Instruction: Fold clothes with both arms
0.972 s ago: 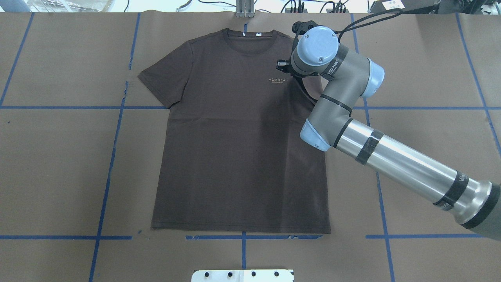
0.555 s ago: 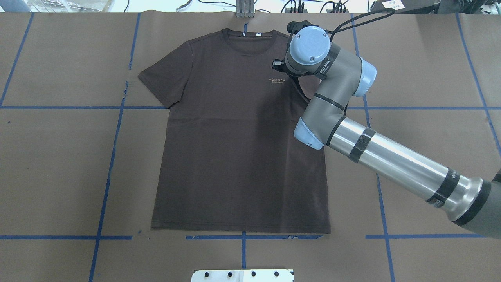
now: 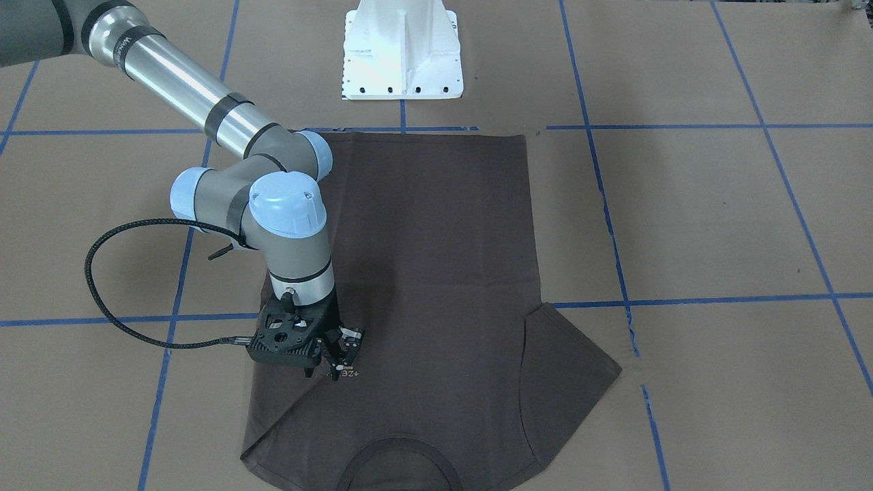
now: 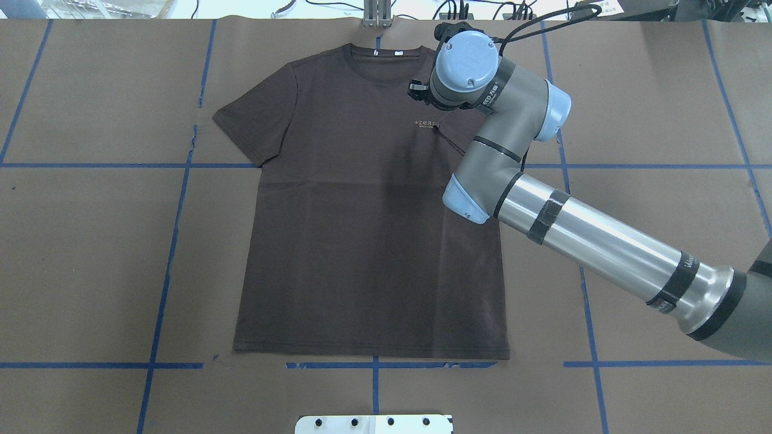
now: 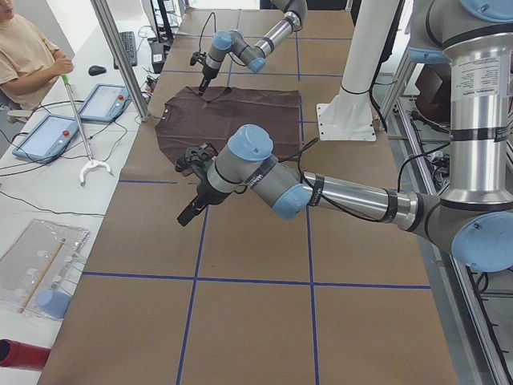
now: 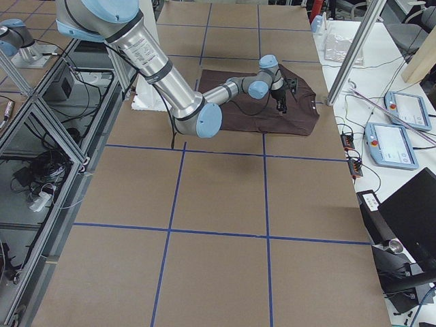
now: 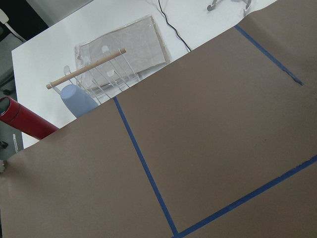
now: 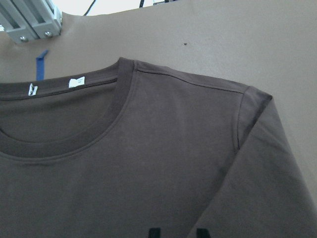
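Observation:
The dark brown T-shirt (image 4: 362,229) lies flat and front up, collar at the far edge, white neck tags (image 8: 77,82) showing. Its sleeve (image 4: 253,129) on the overhead view's left lies spread out. The other sleeve (image 8: 277,173) is folded in over the chest. My right gripper (image 3: 324,374) hangs just above the pale logo (image 4: 427,123), opening over that folded sleeve's cloth; its fingertips (image 8: 156,232) show at the wrist view's bottom edge. My left gripper (image 5: 189,213) hovers over bare paper beside the shirt; I cannot tell whether it is open or shut.
The white base mount (image 3: 402,54) stands at the table's near edge. Blue tape lines (image 4: 163,265) grid the brown paper. A metal post (image 4: 377,15) stands beyond the collar. An operator (image 5: 24,56) sits past the far edge. A red tube (image 7: 25,124) lies off the paper.
My right gripper has moved left and slightly towards the collar across the chest, taking the folded sleeve with it, and now partly covers the logo. The rest of the shirt has not moved.

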Tool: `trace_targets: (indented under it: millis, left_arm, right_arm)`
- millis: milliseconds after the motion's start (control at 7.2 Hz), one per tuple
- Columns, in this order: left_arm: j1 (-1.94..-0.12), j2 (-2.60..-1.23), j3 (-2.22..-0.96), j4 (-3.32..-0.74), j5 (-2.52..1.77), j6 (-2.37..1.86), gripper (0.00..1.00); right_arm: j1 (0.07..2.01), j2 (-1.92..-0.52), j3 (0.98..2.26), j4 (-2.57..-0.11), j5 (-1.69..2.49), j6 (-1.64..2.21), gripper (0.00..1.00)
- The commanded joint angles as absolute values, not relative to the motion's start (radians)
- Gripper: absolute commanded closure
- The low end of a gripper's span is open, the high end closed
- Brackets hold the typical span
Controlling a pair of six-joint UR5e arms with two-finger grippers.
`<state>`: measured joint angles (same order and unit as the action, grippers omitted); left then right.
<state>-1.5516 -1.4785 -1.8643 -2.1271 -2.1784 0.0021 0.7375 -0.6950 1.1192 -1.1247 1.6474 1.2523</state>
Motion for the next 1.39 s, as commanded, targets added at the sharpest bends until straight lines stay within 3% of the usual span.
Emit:
trace_targets:
  millis: [0,139,833,1111,1249]
  left_arm:
    - [-1.542,-1.511,-1.873,-2.153,-2.178,-0.082,0.00]
    - [-1.487,-1.522,-1.856,-2.186,-2.177,-0.116,0.00]
    - [-1.193,-1.819,-1.680,-2.198,-2.145,-0.569,0.01]
    - [-1.053,-1.941,-1.553,-2.207,-1.987,-0.871,0.33]
    - [-0.996,-2.000,-1.455,-2.248,-1.918,-0.961,0.38]
  right_arm:
    - [0.808,-0.680,1.129,-1.129,1.708,1.157,0.00]
    - [0.890,-0.689,1.141,-1.138,1.850,1.090,0.00]
    - [1.227,-1.009,1.320,-1.132,2.207,0.626,0.00]
    - [1.247,-1.055,1.345,-1.127,2.233,0.609,0.00]
    - [1.247,-1.061,1.347,-1.124,2.233,0.609,0.00]
